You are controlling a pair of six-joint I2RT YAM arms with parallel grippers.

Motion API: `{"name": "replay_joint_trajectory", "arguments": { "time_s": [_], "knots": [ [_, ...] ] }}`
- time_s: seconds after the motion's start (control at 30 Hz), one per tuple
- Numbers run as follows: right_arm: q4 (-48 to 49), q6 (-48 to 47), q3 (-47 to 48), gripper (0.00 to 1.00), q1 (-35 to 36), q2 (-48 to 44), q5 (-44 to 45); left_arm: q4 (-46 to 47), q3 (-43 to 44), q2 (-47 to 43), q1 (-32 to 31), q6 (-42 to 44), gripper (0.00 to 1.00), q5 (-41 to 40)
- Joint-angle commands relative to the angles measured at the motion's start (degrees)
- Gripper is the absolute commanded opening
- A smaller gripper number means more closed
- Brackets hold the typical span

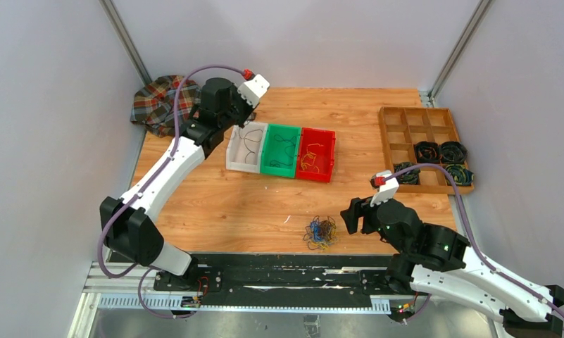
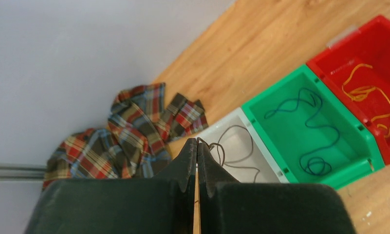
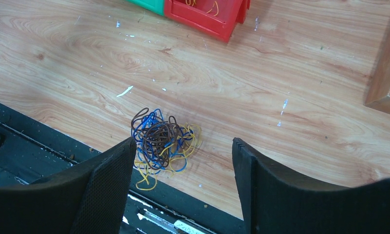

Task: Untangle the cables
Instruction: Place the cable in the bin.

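Observation:
The cables (image 1: 321, 232) are a small tangled clump of blue, yellow and brown loops on the wood near the front edge. In the right wrist view the cables (image 3: 161, 139) lie just ahead of the left finger. My right gripper (image 1: 351, 215) (image 3: 184, 141) stands open right of the clump, nothing between its fingers. My left gripper (image 1: 242, 120) (image 2: 197, 141) hangs over the white bin (image 2: 232, 118), shut, with a thin black cable (image 2: 217, 146) running from its tips down into the bin. A blue cable (image 2: 319, 131) lies in the green bin (image 2: 275, 90), orange ones (image 2: 373, 92) in the red bin (image 2: 348, 44).
The white (image 1: 231, 158), green (image 1: 268, 169) and red (image 1: 331, 151) bins stand in a row mid-table. A plaid cloth (image 1: 159, 102) lies at the back left corner. A wooden compartment tray (image 1: 388, 134) at the right holds dark coiled bundles (image 1: 441, 151). A black rail (image 1: 279, 264) borders the front.

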Motion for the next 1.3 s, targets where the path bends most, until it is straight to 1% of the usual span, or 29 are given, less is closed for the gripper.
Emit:
{"name": "replay_joint_trajectory", "arguments": {
  "time_s": [0.0,0.23,0.37,0.57,0.73,0.93,1.03,1.17,1.27],
  "knots": [
    [-0.54,0.60,-0.06,0.72,0.21,0.40,1.28,-1.39,-0.84,0.81,0.29,-3.13,0.01,1.55],
    [-0.41,1.09,-0.40,0.72,0.28,0.94,1.49,-3.48,1.28,4.32,0.28,-7.18,0.00,5.48],
    [-0.43,1.16,-0.41,0.72,0.19,1.06,1.47,-3.49,0.51,6.27,0.22,-7.40,0.00,4.59],
    [-0.42,1.42,-1.10,0.72,0.17,1.31,1.41,1.10,-3.86,7.81,0.37,-5.77,0.00,2.48],
    [0.02,1.79,-1.23,0.72,0.16,2.78,1.52,3.60,-4.32,10.23,0.80,-6.56,0.00,2.38],
    [1.71,2.25,-1.72,0.72,0.16,4.97,1.33,6.66,-4.97,14.09,2.41,-6.18,0.00,0.21],
    [3.00,2.77,-2.55,0.72,0.16,5.78,1.00,8.63,-6.36,15.79,2.90,-3.71,0.00,-2.34],
    [5.07,3.25,-3.53,0.72,0.16,6.95,0.45,13.59,-10.23,16.99,2.90,0.86,0.01,-4.45],
    [6.10,3.22,-3.58,0.73,0.07,8.17,0.36,15.84,-11.82,18.19,2.86,1.34,0.00,-4.49]
  ]
}}
